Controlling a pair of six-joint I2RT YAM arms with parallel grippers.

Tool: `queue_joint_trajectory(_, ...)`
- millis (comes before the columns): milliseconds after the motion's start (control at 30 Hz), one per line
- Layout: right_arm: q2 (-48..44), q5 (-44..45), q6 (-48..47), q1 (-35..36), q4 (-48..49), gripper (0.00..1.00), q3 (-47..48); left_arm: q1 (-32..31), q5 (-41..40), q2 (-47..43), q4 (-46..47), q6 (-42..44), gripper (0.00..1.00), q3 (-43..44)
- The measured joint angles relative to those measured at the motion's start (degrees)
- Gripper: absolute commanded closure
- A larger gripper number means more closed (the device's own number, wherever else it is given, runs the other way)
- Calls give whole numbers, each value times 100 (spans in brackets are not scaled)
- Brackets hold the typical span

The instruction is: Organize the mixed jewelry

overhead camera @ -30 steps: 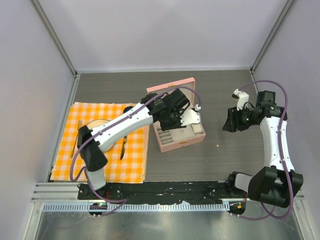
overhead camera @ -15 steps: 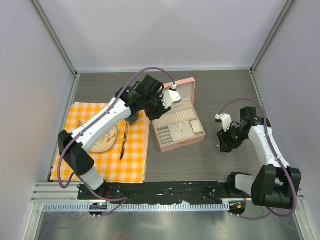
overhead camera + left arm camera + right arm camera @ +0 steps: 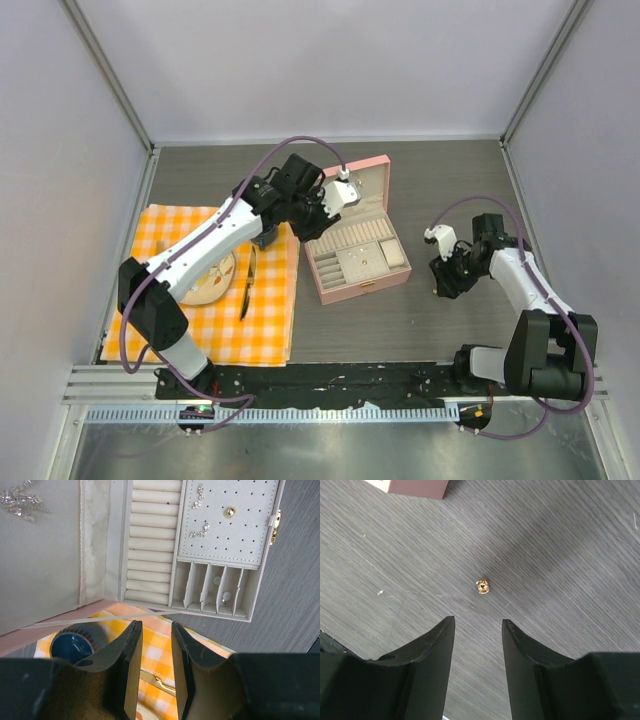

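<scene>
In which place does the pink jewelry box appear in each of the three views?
Top external: pink jewelry box open at centre, right of the checked cloth.
Left wrist: fills the upper part.
Right wrist: only a pink corner at top left.
Shared landmark: the dark wood-grain table.

Three views: one high overview and two close wrist views, all looking down.
The top camera looks steeply down from above and behind the arm bases, which sit at the bottom of its frame, and takes in the whole bench (image 3: 420, 320). The left wrist camera looks past its own jaws, close over the open pink jewelry box (image 3: 200, 540) and the orange checked cloth (image 3: 155, 630); both lie mid-frame in the overview. The right wrist camera sits nearer still over bare bench, with the box's corner at upper left.
</scene>
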Motion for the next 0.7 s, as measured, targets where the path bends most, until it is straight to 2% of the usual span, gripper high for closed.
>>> queue_joint_trajectory(267, 267, -57, 26, 129, 345, 53, -24, 44, 59, -2, 118, -11, 67, -98)
queue_joint_trajectory(700, 428, 66, 273, 516, 717, 62, -42, 129, 142, -2, 208, -11, 67, -179)
